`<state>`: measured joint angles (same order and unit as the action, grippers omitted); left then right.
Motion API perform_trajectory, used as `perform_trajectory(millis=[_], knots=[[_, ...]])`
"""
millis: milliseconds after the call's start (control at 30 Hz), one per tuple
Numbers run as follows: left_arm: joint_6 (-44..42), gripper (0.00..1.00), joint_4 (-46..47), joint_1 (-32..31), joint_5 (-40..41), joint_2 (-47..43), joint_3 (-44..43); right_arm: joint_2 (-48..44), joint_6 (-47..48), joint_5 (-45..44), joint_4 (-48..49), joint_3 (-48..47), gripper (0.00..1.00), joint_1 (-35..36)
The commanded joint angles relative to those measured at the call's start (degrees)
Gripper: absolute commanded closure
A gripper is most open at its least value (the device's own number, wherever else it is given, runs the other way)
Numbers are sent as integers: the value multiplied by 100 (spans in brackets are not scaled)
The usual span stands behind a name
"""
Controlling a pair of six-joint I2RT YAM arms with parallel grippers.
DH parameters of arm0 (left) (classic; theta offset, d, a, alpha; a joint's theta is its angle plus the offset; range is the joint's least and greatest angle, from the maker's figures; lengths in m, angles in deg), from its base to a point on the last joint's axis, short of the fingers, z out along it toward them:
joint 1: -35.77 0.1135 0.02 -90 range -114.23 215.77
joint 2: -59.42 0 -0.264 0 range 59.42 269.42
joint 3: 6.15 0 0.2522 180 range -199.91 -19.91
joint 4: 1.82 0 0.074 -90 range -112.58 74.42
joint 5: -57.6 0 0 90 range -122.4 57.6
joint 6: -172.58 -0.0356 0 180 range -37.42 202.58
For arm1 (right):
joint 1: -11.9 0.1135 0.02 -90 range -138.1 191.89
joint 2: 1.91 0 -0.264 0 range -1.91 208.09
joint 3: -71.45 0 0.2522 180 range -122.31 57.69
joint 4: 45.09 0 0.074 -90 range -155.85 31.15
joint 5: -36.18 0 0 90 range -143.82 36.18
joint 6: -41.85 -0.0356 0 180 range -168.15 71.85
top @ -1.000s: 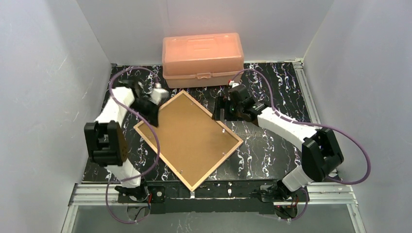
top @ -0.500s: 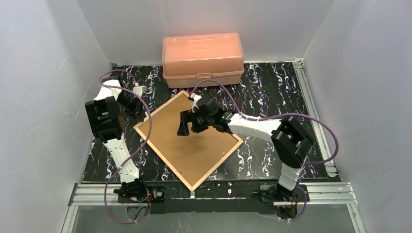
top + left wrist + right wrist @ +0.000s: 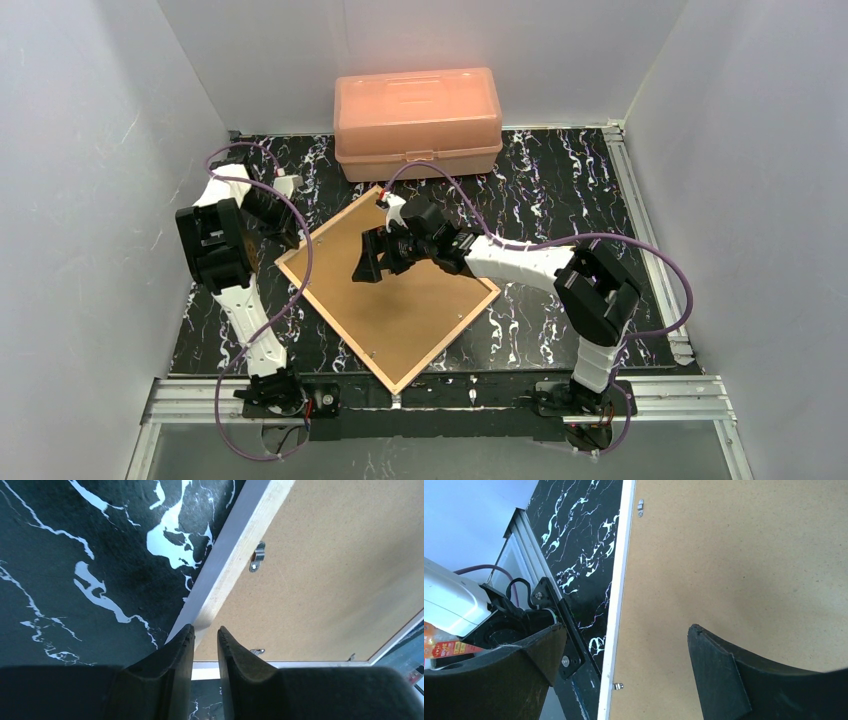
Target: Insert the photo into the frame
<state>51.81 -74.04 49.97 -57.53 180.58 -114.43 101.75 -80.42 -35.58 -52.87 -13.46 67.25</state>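
Note:
The frame (image 3: 335, 325) lies face down on the marble table, its tan rails around a brown backing board (image 3: 400, 300). The photo is out of view. My left gripper (image 3: 287, 238) hovers at the frame's left corner. In the left wrist view its fingertips (image 3: 205, 629) stand a narrow gap apart with nothing between them, just above the frame (image 3: 235, 555) rail and the backing board (image 3: 325, 570). My right gripper (image 3: 372, 268) hangs wide open over the board's left half. In its wrist view the right gripper (image 3: 627, 627) is empty above the backing board (image 3: 734, 555), beside the white frame (image 3: 621, 580) edge.
An orange plastic box (image 3: 417, 110) stands at the back of the table (image 3: 560, 180), close to the frame's far corner. Small metal clips (image 3: 256, 557) sit along the inside of the rails. White walls close in on the left, right and back.
My right arm has moved farther left over the backing board. My left arm has come down by the frame's left corner, and its jaws have parted slightly.

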Motion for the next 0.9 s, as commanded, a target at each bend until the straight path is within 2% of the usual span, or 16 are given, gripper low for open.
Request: perform_trajectory(millis=[0, 300, 600, 867], knots=[[7, 76, 238, 22, 60, 109, -167, 62, 51, 143, 293, -103, 1, 60], [-88, 75, 367, 33, 37, 67, -185, 130, -104, 225, 480, -1, 2, 117], [-616, 95, -231, -56, -507, 281, 168, 386, -93, 544, 752, -109, 2, 124], [-725, 100, -218, -452, -744, 148, 766, 520, 188, 975, 967, 87, 2, 120]])
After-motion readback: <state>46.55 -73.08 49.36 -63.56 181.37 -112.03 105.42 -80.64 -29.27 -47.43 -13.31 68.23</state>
